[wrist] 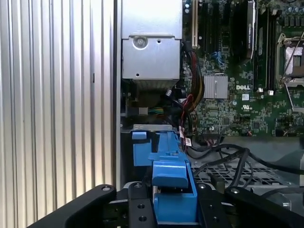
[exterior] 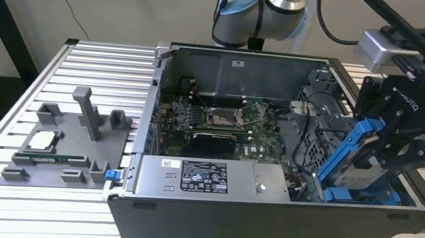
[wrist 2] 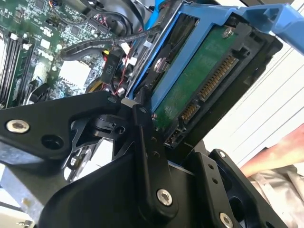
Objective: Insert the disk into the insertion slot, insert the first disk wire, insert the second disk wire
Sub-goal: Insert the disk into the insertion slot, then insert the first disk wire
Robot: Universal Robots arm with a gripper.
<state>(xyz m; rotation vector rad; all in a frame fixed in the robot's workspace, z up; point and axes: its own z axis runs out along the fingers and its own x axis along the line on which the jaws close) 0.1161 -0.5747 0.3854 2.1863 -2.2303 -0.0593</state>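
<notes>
My black gripper [exterior: 380, 154] is shut on the disk [exterior: 364, 167], a silver-grey drive in a bright blue carrier. It holds the disk tilted over the front corner of the open computer case, on the exterior view's right. The disk's lower end reaches into the insertion slot [exterior: 329, 178], the bay beside the drive cage's perforated wall [exterior: 310, 146]. In the second wrist view the disk's green board and connectors [wrist 2: 205, 80] face the camera beside a black finger [wrist 2: 144, 127]. In the first wrist view the blue carrier [wrist: 173, 187] sits between the two fingers. Black cables [wrist: 227, 156] lie over the cage.
Another blue-framed drive [exterior: 364, 197] lies low in the cage. The power supply [exterior: 203, 176] fills the case's front, with the motherboard [exterior: 220, 120] behind it. A grey fixture [exterior: 67, 147] holding parts stands on the slatted table [exterior: 93, 74]. A person's hand [wrist 2: 268, 160] is beside the case.
</notes>
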